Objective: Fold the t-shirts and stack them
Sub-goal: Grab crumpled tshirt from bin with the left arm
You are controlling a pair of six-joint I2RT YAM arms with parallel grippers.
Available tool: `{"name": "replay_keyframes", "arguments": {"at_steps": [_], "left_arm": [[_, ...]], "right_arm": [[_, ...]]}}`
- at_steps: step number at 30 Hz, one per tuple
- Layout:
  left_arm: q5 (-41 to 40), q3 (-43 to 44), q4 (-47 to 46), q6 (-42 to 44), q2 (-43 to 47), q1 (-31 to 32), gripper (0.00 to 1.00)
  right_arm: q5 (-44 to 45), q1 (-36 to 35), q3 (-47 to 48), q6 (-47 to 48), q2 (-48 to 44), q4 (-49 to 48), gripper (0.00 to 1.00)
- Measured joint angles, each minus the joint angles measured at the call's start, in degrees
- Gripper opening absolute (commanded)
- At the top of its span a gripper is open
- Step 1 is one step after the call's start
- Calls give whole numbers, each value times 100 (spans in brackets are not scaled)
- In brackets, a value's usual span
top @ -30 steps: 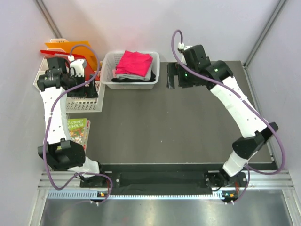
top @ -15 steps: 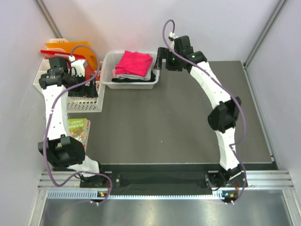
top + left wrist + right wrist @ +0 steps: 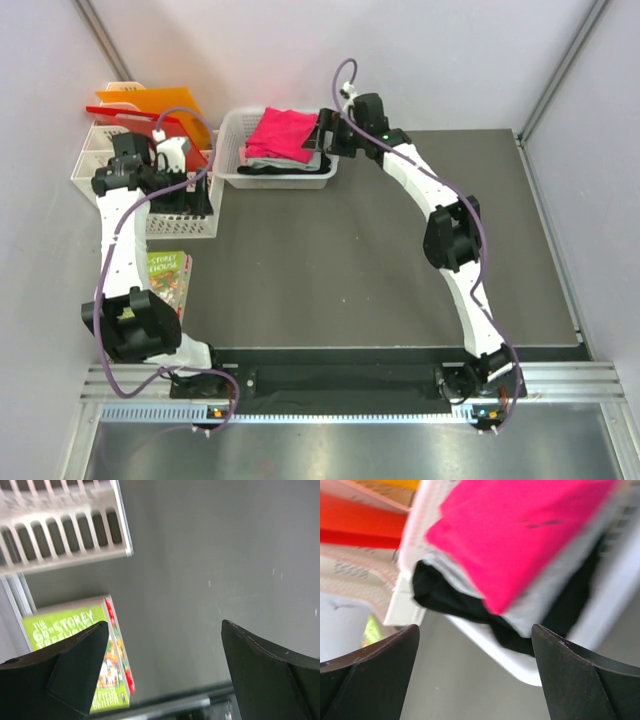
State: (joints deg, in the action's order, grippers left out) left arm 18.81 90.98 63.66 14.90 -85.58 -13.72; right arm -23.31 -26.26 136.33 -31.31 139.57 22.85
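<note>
Three garments are shown piled in one white bin (image 3: 228, 152) at the far edge of the worktop (image 3: 350, 260): the pink-red t-shirt (image 3: 285, 131) on top, the grey t-shirt (image 3: 540, 605) under it, and the black t-shirt (image 3: 451, 605) lowest. No shirt is seen on the worktop in front of the bin, so the task is judged to be at its start.

The right tool (image 3: 327, 134) is held at the bin's right rim, its jaws spread wide with nothing between them. This is presumably so that the top shirt can be gripped at its edge. The left tool (image 3: 164, 630) is held to the left of the bin, above a slotted white rack (image 3: 65, 535). It is likewise wide and empty, and is probably kept clear of the other arm's reach.

Only the overhead view gives the layout of both arms around the bin. Only the right wrist view, though blurred, shows the three layers from the side, the black cloth sagging toward the bin's wall. A green book (image 3: 70, 630), lying left of the bin and nearer than the rack, is shown closest in the left wrist view, where no shirt appears.
</note>
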Motion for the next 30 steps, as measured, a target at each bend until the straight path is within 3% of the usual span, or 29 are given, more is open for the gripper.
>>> {"name": "replay_keyframes", "arguments": {"at_steps": [5,9,19,25,30], "left_arm": [[111,221,-855,-396,-243,79,99],[144,1147,-1497,-708,-1303,339,99],[-46,3987,-1784,-973,-4369,1436,99],[-201,4144,-2076,-1126,-4699,1622,99],[-393,4118,-2435,-1200,-4715,1668,99]], "right_arm": [[-210,-297,-339,48,-212,-92,93],[-214,-402,-1497,302,-1054,37,95],[459,-363,-3731,1040,-4450,597,99],[824,-363,-4522,1292,-6063,890,98],[957,-363,-5029,1366,-6492,1290,98]]}}
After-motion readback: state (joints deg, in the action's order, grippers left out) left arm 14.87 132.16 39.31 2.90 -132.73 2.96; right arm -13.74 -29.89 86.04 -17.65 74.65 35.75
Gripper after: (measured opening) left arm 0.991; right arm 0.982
